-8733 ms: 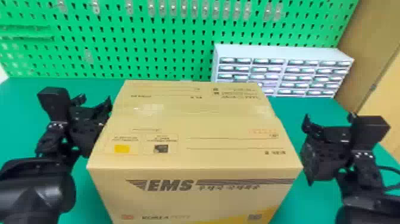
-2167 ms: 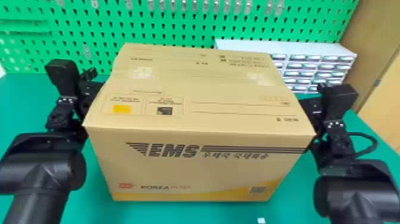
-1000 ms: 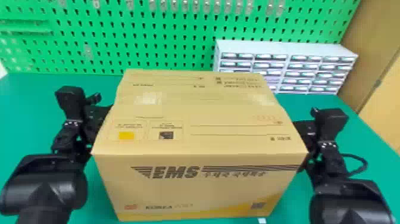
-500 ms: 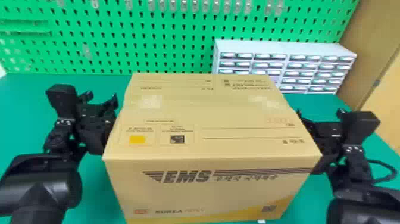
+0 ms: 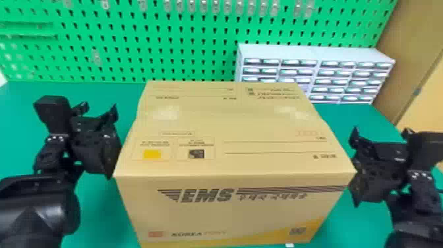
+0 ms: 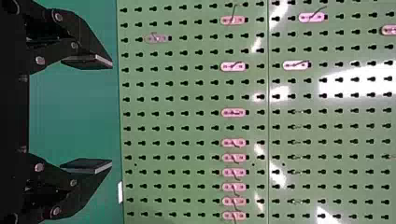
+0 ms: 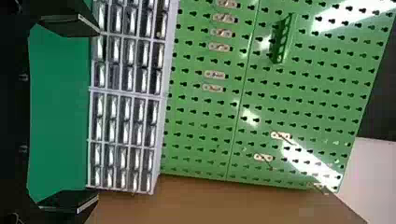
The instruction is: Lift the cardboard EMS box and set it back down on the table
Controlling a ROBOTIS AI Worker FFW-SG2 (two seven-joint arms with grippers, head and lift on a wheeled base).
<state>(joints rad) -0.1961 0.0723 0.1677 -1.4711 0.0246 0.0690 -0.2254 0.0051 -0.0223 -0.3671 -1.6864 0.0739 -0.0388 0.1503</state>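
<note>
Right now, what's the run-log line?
box: on table | left hand: open, by box's left side | right hand: open, by box's right side

A tan cardboard EMS box [image 5: 237, 214] sits upright and closed on a green table [image 5: 19, 132], its long front panel facing the robot, dark lettering and stripes above a yellow band along the bottom. Fine printed lines and a small yellow square mark its top.
</note>
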